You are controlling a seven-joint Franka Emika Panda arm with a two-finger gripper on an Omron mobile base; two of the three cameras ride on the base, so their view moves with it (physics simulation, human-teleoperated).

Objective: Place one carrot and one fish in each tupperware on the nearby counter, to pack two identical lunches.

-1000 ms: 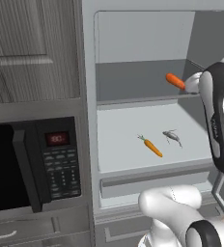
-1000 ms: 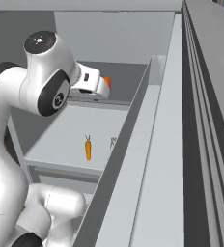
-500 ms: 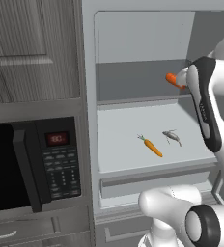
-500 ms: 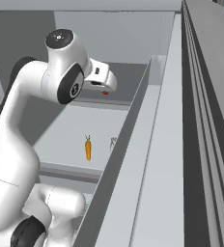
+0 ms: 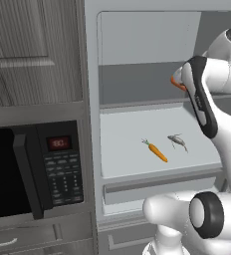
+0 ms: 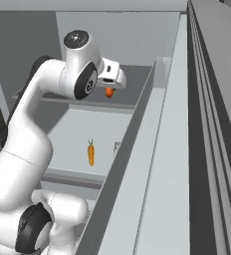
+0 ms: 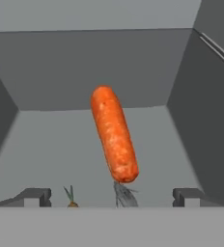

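One carrot point(image 7: 114, 140) lies on the upper pale grey shelf point(image 5: 137, 102), straight ahead of my gripper point(image 7: 111, 198), whose fingertips point(image 7: 36, 195) stand wide apart and open with nothing between them. That same carrot point(image 5: 175, 82) peeks out beside my hand, and it point(image 6: 108, 92) sits just under the hand in the right base view. On the lower shelf lie a second carrot point(image 5: 156, 151) and a small grey fish point(image 5: 177, 141), apart from each other. The tupperware and the counter are out of view.
A black microwave point(image 5: 38, 169) with its door shut sits left of the shelves, under a dark wood-grain cabinet door point(image 5: 33, 50). A tall grey side wall point(image 6: 152, 164) bounds the shelves on the right. A drawer front point(image 5: 157, 187) runs below the lower shelf.
My arm has swung up and in toward the upper shelf, bringing the hand close to the upper carrot. The carrots and the fish have not moved. The jaws stayed open.
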